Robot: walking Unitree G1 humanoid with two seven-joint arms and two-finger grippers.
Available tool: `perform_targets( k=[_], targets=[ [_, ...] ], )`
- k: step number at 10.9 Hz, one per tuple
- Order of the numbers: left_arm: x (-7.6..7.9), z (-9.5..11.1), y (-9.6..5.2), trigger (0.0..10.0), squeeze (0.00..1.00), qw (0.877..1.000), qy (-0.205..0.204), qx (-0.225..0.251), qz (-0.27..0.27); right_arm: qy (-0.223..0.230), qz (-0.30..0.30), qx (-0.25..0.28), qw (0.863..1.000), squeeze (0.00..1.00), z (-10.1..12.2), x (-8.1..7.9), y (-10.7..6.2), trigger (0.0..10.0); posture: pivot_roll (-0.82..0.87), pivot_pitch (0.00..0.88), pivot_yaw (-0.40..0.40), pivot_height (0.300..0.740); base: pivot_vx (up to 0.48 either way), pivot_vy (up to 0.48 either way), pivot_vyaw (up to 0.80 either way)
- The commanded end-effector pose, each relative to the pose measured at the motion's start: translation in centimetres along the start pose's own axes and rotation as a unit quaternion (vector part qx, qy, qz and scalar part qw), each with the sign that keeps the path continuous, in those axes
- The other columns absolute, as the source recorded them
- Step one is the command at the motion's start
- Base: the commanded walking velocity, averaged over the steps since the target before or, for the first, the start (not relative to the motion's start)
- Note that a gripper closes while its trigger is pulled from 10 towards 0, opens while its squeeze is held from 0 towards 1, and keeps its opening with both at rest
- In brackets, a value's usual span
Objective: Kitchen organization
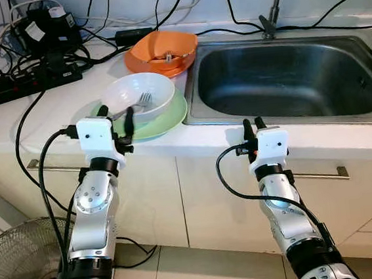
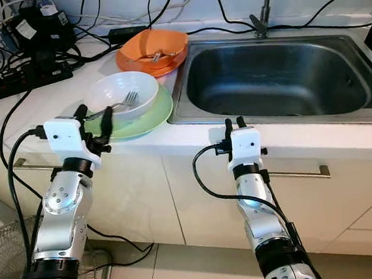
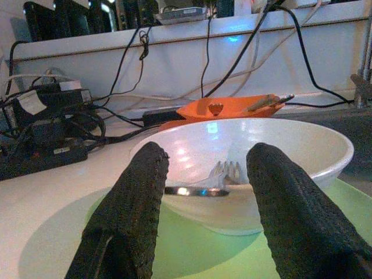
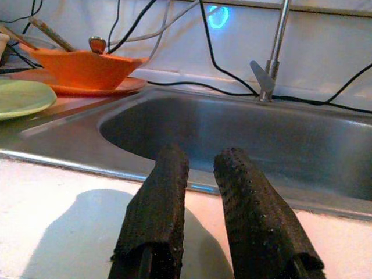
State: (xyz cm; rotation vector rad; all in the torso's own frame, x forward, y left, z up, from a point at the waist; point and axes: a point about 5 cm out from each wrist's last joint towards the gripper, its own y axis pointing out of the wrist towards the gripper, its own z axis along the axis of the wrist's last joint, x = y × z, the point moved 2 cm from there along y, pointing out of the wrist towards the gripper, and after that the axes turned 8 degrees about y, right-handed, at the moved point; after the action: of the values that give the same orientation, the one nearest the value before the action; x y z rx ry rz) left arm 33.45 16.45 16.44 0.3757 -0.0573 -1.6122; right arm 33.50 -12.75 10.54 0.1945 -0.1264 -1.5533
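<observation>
A white bowl (image 1: 139, 96) holding a fork (image 1: 141, 103) rests on a pale green plate (image 1: 164, 122) at the counter's front edge. Behind it an orange bowl (image 1: 163, 49) with utensils sits on an orange plate. My left gripper (image 1: 116, 116) is open over the plate's near rim, its fingers (image 3: 137, 203) pointing at the white bowl (image 3: 250, 168) and fork (image 3: 218, 177) without touching them. My right gripper (image 1: 253, 127) hovers over the counter lip in front of the steel sink (image 1: 286, 80), its fingers (image 4: 157, 203) a small gap apart with nothing between them.
A power strip (image 1: 32, 82) and tangled black cables crowd the back left of the counter. A tap (image 1: 272, 12) rises behind the sink. Cabinet doors with bar handles (image 1: 328, 174) lie below. A floor fan (image 1: 23, 261) stands at lower left.
</observation>
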Motion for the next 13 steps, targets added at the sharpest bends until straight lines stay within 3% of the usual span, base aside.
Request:
perform_targets(
  k=[1, 9, 10, 13],
  targets=[
    [-0.2, 0.4, 0.4, 0.0, 0.0, 1.0, -0.001, 0.01, 0.007, -0.003, 0.003, 0.0, 1.0, 0.0, 0.0, -0.1, 0.2, 10.0, 0.08, 0.0, 0.049, 0.74, 0.0, 0.0, 0.0],
    [0.1, 0.7, 0.8, 0.0, 0.0, 1.0, -0.006, 0.019, 0.009, -0.001, 0.006, -0.003, 1.0, 0.0, -0.1, -0.5, 0.3, 10.0, 0.09, 0.0, 0.05, 0.74, 0.0, 0.0, 0.0],
    [0.2, 1.2, 0.9, 0.0, 0.0, 1.0, -0.008, 0.029, 0.007, 0.0, 0.005, -0.002, 1.0, 0.0, -0.1, -0.5, 0.3, 10.0, 0.09, 0.0, 0.05, 0.74, 0.0, 0.0, 0.0],
    [1.1, 5.6, 2.0, 0.0, 0.0, 0.994, -0.006, 0.109, -0.007, -0.001, 0.006, -0.002, 1.0, 0.0, -0.1, -0.5, 0.5, 10.0, 0.09, 0.0, 0.052, 0.74, 0.0, 0.0, 0.0]
  ],
)
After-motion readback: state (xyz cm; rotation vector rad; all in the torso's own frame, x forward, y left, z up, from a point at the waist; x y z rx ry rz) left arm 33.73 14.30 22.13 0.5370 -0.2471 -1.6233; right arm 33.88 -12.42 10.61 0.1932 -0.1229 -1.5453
